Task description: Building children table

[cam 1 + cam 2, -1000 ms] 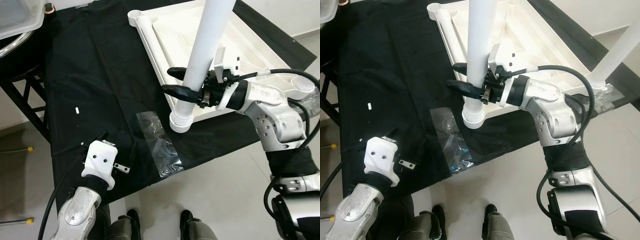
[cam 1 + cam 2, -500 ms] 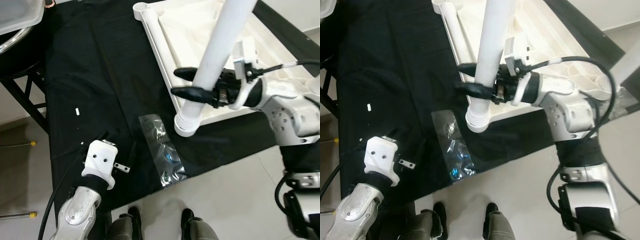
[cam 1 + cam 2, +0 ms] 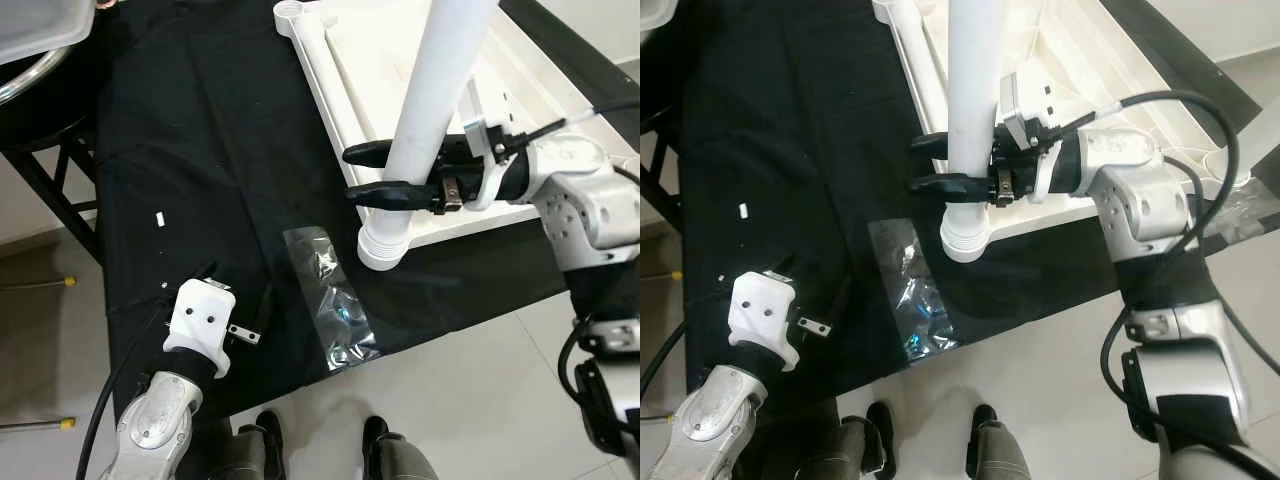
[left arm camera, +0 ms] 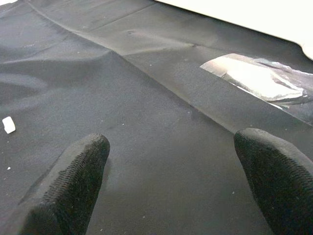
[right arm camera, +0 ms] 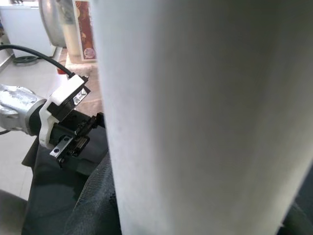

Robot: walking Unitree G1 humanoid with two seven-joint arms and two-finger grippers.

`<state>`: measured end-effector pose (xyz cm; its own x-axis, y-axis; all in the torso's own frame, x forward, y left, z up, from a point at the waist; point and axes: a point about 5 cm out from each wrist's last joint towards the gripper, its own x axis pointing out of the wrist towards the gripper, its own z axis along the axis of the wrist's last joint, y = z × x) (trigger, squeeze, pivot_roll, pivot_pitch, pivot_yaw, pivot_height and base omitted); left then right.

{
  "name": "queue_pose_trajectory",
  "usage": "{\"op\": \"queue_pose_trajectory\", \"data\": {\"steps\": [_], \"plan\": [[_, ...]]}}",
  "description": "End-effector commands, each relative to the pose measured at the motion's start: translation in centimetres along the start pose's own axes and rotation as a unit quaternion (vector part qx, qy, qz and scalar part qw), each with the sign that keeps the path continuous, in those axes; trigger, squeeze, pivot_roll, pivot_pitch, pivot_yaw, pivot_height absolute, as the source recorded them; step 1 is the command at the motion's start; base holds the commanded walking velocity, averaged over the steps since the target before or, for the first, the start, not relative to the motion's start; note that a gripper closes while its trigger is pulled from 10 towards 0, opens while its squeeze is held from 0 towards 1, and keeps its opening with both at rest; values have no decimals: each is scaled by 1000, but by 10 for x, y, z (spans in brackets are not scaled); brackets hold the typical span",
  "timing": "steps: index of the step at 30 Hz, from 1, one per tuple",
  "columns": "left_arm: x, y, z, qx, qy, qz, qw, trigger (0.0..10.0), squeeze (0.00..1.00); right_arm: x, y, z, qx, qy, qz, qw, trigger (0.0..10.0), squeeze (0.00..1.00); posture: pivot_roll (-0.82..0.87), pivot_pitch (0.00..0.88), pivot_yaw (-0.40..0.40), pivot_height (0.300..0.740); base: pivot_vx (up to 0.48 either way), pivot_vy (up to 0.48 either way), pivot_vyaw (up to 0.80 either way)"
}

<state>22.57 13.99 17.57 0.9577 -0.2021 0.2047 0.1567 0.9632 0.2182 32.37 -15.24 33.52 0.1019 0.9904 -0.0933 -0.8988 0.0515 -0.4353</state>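
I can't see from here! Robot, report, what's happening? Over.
Right gripper shut on white table leg, upright over tabletop. Left gripper open above black cloth. Plastic bag nearby.

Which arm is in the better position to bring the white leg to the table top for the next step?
Probably the right. The right gripper is already shut on the white leg, which stands in the table top's near corner. The left gripper is open over the black cloth, away from both.

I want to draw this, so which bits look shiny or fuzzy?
Left eye view: the clear crinkled plastic bag glints on the black cloth. Left wrist view: the same bag glares white, and the left gripper's black fingers look soft up close. Right wrist view: the white plastic table leg is a smooth blur.
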Motion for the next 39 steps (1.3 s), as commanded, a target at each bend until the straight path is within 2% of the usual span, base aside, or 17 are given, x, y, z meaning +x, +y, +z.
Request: {"op": "queue_pose_trajectory", "data": {"steps": [1,13,22,39], "plan": [[-4,-1,-8,-2,21,1,1000,10000,0,-2,3,-16,33,32,18,999,10000,0,79,397,28,740,0,0,0],[-5,-2,-8,-2,22,1,1000,10000,0,-4,-4,-16,38,15,6,999,10000,0,84,387,29,740,0,0,0],[-5,-2,-8,-2,21,1,1000,10000,0,-10,-6,7,21,-26,40,999,10000,0,83,388,28,740,0,0,0],[-4,-1,-9,-2,21,3,1000,10000,0,-17,-8,27,-8,-35,66,997,10000,0,80,395,28,740,0,0,0]]}}
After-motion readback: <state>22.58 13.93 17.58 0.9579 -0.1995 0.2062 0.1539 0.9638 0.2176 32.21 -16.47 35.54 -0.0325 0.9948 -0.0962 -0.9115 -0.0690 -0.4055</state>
